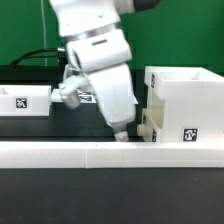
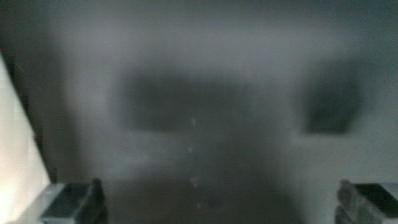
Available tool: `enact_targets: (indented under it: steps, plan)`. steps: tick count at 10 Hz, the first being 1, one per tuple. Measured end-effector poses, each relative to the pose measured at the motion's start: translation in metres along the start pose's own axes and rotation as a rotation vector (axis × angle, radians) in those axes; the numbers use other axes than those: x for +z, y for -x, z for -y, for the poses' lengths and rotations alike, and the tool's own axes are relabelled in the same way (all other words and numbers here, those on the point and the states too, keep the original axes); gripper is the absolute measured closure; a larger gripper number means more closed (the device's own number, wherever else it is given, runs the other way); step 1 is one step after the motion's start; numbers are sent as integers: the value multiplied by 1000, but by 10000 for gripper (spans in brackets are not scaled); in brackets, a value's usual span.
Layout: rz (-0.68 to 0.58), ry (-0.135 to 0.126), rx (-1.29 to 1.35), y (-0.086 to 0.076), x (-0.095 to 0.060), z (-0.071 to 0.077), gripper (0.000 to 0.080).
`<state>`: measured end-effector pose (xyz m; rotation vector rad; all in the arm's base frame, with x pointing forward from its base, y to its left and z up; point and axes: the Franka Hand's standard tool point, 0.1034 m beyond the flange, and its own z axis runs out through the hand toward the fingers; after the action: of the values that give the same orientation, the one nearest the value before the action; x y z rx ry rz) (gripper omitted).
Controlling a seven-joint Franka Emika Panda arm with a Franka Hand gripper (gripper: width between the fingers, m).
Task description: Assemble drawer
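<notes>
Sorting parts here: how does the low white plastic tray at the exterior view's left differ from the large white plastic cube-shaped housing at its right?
The low white tray is short and squat; the large white housing stands far taller. The tray lies back from the long low white rail; the housing stands close behind it. Both are white and carry a black-and-white square tag on the near face.

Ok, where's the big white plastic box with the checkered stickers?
The big white plastic box is on the exterior view's right, behind the long low white rail, beside the gripper.
</notes>
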<state>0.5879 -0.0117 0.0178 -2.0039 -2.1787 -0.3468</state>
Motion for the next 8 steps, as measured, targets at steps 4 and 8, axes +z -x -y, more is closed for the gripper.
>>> enact_targets:
  steps: [4, 8]
  plan:
    - [31, 24, 112, 43, -31, 51, 150]
    - [60, 19, 168, 54, -50, 79, 150]
